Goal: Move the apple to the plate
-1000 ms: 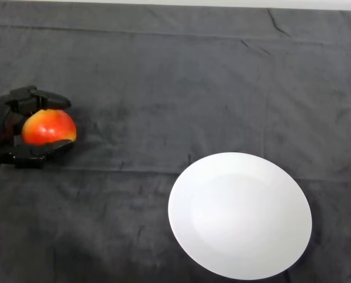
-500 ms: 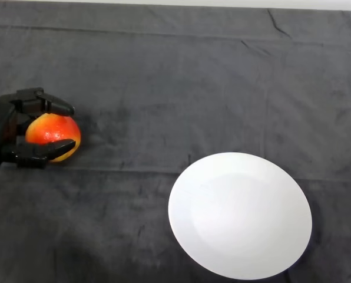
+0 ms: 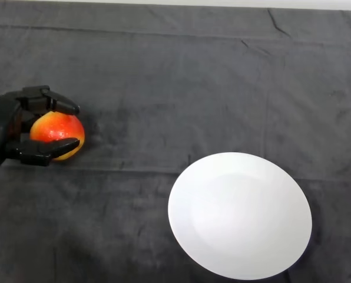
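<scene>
A red and yellow apple (image 3: 59, 131) sits at the far left of the dark cloth, held in my left hand (image 3: 5, 121). The black fingers curl over its top and the thumb wraps under its front, so the hand is shut on it. The back of the apple is hidden by the palm. A round white plate (image 3: 240, 213) lies flat at the lower right, well apart from the apple, with nothing on it.
The dark cloth (image 3: 181, 88) covers the whole table, with creases along its far edge and a fold line running across the middle.
My hand has carried the apple a little to the right, toward the plate. The grip looks the same, and the plate has stayed put.
</scene>
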